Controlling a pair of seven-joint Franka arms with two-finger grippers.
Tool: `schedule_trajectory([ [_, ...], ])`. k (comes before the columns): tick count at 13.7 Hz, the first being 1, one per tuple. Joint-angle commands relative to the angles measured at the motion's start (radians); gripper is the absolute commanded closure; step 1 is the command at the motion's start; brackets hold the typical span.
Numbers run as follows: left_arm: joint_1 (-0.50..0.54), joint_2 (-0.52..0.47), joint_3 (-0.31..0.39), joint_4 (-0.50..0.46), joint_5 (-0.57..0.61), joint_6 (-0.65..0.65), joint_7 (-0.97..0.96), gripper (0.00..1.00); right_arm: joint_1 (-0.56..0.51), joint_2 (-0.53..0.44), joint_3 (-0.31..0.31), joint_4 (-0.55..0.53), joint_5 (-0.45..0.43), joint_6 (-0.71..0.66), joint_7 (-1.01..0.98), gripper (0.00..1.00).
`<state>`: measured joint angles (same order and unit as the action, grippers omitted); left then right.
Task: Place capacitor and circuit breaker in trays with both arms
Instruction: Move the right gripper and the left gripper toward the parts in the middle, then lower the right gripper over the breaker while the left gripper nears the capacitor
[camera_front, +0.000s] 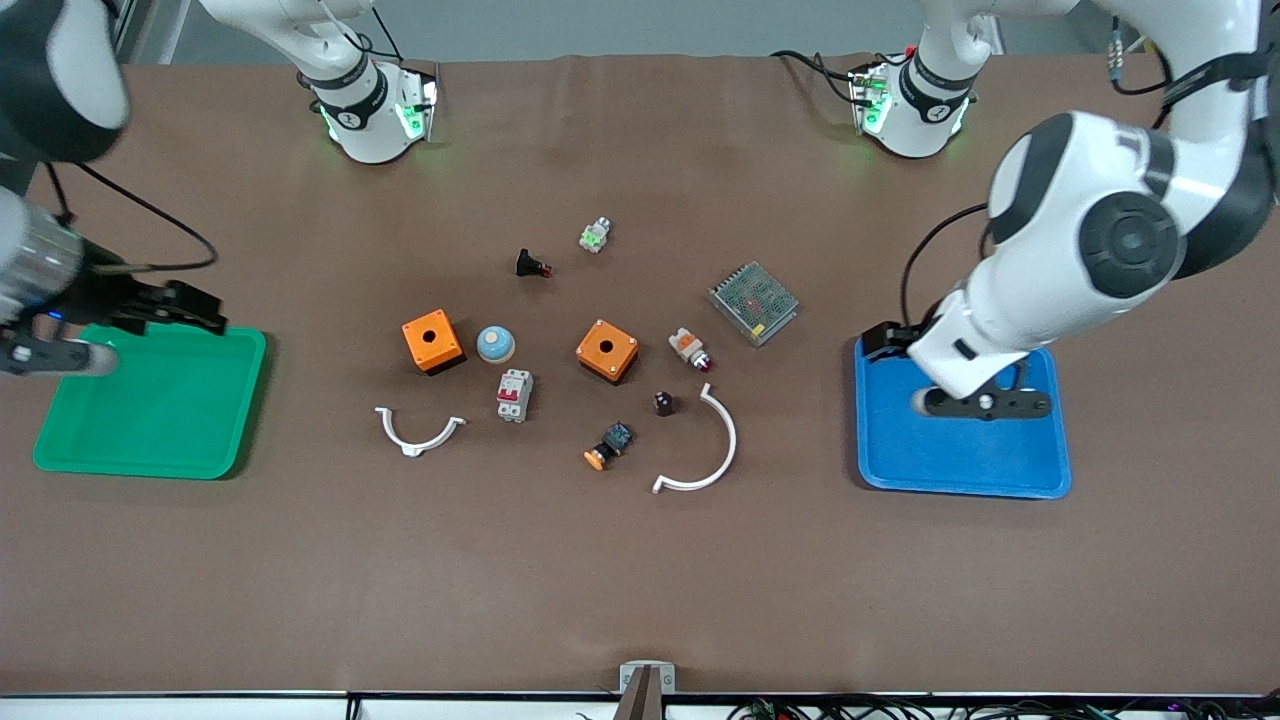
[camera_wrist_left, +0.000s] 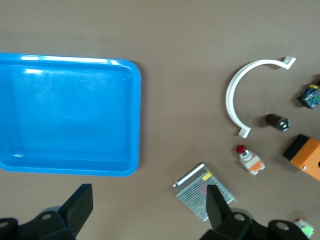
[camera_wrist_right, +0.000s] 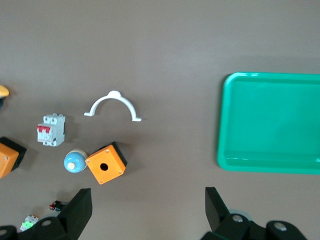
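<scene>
You have no readable writing or brand on anything here. The brown table (camera_front: 640, 580) fills the front view; grey floor shows along the top edge, cables along the bottom. The blue tray (camera_front: 960, 470) sits at middle right, the green tray (camera_front: 150, 440) at middle left. The left gripper (camera_front: 985, 402) hangs over the blue tray, fingers (camera_wrist_left: 80, 207) spread wide and empty. The right gripper (camera_front: 190, 310), its arm cut off by the frame edge, hangs over the green tray's upper rim, fingers (camera_wrist_right: 80, 210) likewise parted. The circuit breaker (camera_front: 514, 394) lies near centre, just below the blue dome (camera_front: 495, 344). The capacitor (camera_front: 662, 403), small and dark, stands lower right of centre, beside the large white clamp (camera_front: 715, 450).
</scene>
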<state>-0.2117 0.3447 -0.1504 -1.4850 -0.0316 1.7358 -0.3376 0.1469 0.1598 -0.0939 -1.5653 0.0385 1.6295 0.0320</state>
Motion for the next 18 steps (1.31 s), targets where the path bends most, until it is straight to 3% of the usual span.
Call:
schedule_trajectory([
  [1, -0.035, 0.046, 0.003, 0.023, -0.013, 0.046, -0.07, 0.0, 0.069, 0.067, -0.004, 0.024, 0.017, 0.012, 0.011, 0.0],
  [3, -0.064, 0.065, 0.003, 0.0, -0.013, 0.095, -0.119, 0.0, 0.111, 0.109, -0.004, 0.024, 0.035, 0.016, 0.012, 0.0],
  [7, -0.078, 0.065, 0.003, -0.092, -0.013, 0.195, -0.136, 0.0, 0.181, 0.19, -0.004, 0.024, 0.141, 0.09, 0.196, 0.0],
  [9, -0.092, 0.069, 0.003, -0.132, -0.013, 0.269, -0.188, 0.0, 0.226, 0.199, -0.004, 0.016, 0.144, 0.133, 0.279, 0.0],
  [18, -0.205, 0.181, 0.006, -0.133, -0.002, 0.43, -0.432, 0.0, 0.391, 0.277, -0.004, -0.099, 0.139, 0.435, 0.581, 0.0],
])
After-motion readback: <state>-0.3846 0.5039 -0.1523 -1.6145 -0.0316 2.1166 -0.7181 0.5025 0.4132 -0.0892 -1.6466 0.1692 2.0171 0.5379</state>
